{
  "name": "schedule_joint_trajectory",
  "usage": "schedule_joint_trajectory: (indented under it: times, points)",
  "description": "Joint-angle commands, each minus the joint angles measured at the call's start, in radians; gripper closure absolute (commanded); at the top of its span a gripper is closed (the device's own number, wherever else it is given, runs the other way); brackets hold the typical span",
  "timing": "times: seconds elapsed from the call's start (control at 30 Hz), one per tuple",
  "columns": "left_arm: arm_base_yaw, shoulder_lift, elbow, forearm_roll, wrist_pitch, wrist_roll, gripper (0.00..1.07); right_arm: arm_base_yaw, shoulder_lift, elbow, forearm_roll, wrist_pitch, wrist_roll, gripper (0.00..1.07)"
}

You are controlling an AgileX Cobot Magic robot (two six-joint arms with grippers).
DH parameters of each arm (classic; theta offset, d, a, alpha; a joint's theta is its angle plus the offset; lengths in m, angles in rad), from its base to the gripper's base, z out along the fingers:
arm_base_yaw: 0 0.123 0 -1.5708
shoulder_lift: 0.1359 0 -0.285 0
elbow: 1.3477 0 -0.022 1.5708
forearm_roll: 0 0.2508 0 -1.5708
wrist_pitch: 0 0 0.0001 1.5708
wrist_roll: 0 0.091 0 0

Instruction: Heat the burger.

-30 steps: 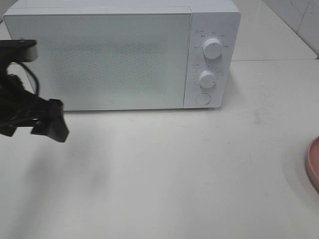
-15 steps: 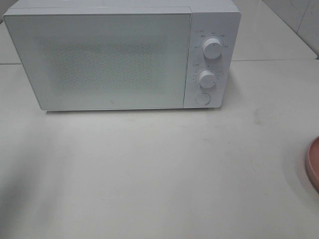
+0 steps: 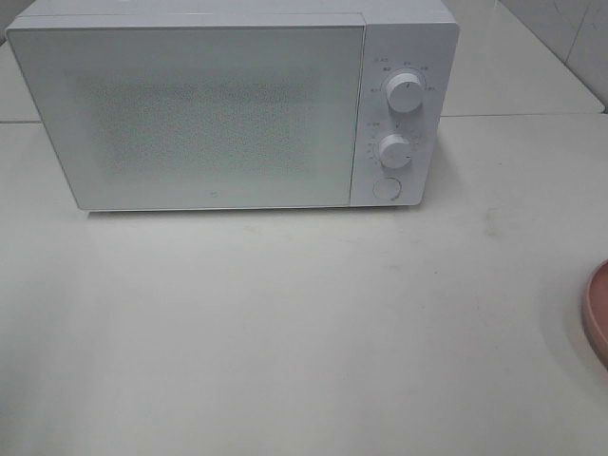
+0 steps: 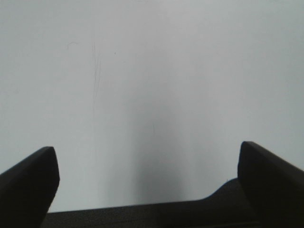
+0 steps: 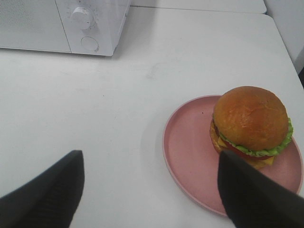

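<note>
1. Burger [image 5: 251, 124]: domed glossy golden bun, frilled green lettuce edge; sits on the round pink plate [image 5: 190, 152].
2. Microwave [image 3: 237, 109]: boxy, white, door closed (two round knobs), on the smooth pale desk [image 3: 304, 323].
3. Left pincer [image 4: 147, 187]: dark jaws wide apart, empty.
4. Right pincer [image 5: 152, 190]: jaws apart, empty, near the plate.

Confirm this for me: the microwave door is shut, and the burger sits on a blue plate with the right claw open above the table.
Wrong on one point: the plate is pink, not blue, as the right wrist view shows. The microwave door is shut, the burger sits on that plate, and the right claw is open.
</note>
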Motion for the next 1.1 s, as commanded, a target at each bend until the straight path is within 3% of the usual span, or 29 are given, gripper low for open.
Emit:
schedule_joint_trajectory:
  times: [0.03, 0.13, 0.2, 0.7, 0.83, 1.1]
  points:
    - [0.003, -0.047, 0.013, 0.008, 0.07, 0.009, 0.12, -0.007, -0.026, 0.002, 0.001, -0.005, -0.008, 0.32]
    - [0.003, -0.088, 0.027, -0.009, 0.062, 0.023, 0.12, -0.007, -0.026, 0.002, 0.001, -0.005, -0.008, 0.32]
    - [0.003, -0.117, 0.031, -0.009, 0.058, 0.064, 0.12, -0.007, -0.026, 0.002, 0.001, -0.005, -0.008, 0.32]
    - [0.003, -0.12, 0.031, -0.009, 0.057, 0.061, 0.13, -0.007, -0.026, 0.002, 0.001, -0.005, -0.008, 0.32]
    - [0.07, -0.18, 0.031, -0.011, 0.057, 0.061, 0.13, -0.007, -0.026, 0.002, 0.001, -0.005, -0.008, 0.32]
    - [0.197, -0.453, 0.031, -0.003, 0.056, 0.061, 0.13, -0.007, -0.026, 0.002, 0.001, -0.005, -0.008, 0.32]
